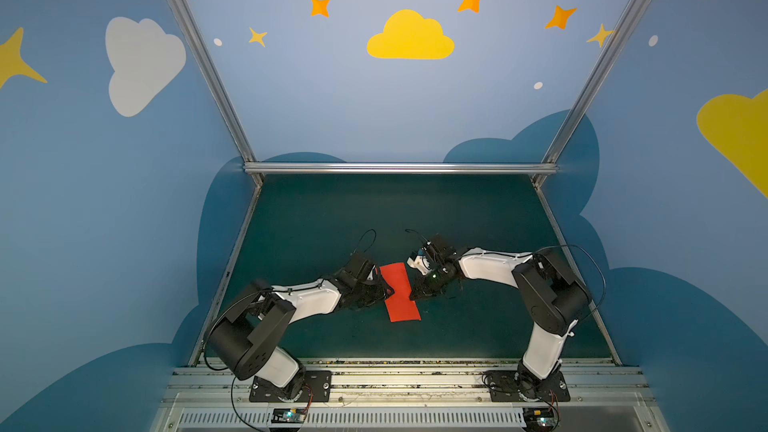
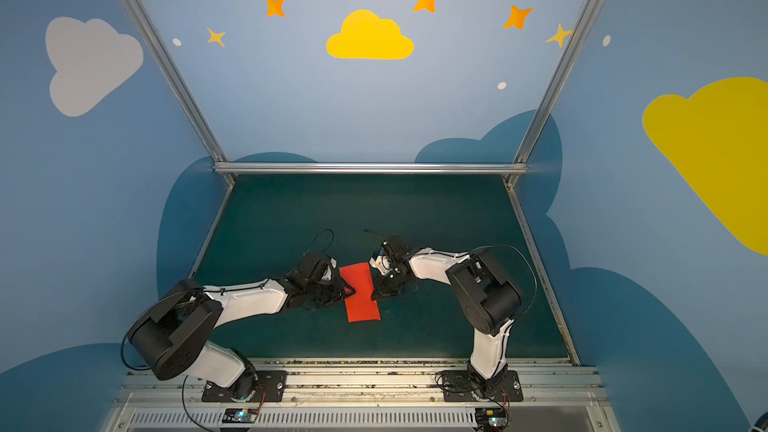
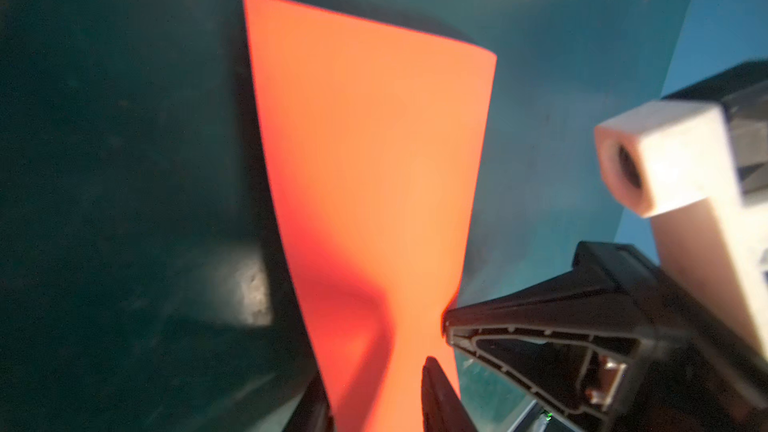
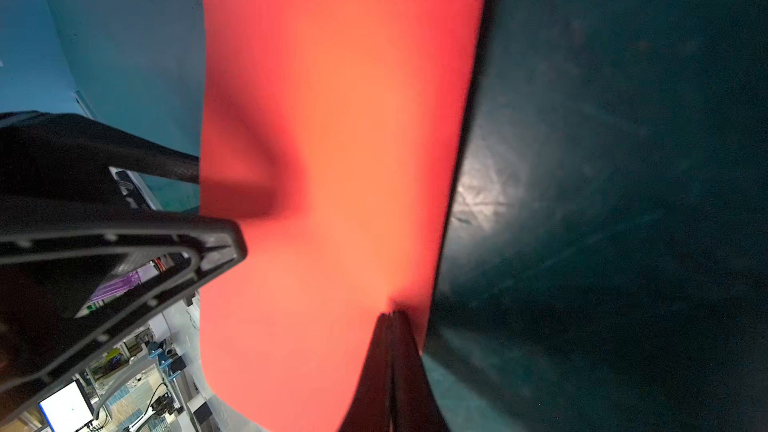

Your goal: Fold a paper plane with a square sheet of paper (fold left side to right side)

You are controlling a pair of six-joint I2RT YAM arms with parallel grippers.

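The square sheet of paper [image 1: 402, 305] [image 2: 362, 307] is bright red and lies on the green mat as a narrow strip, half as wide as it is long. No paper plane shape shows. My left gripper [image 1: 390, 290] [image 2: 352, 290] is at its left edge. In the left wrist view the left gripper [image 3: 374, 376] is open, with the paper [image 3: 365, 160] running between its jaws. My right gripper [image 1: 412, 295] [image 2: 372, 295] is at the right edge. In the right wrist view the right gripper [image 4: 392, 314] is shut, its tips resting on the paper [image 4: 332, 118] near that edge.
The green mat [image 1: 374, 209] is bounded by a metal rail at the back [image 1: 399, 168], slanted rails at both sides and the arms' mounting rail at the front [image 1: 395, 380]. Blue painted walls stand behind and beside it.
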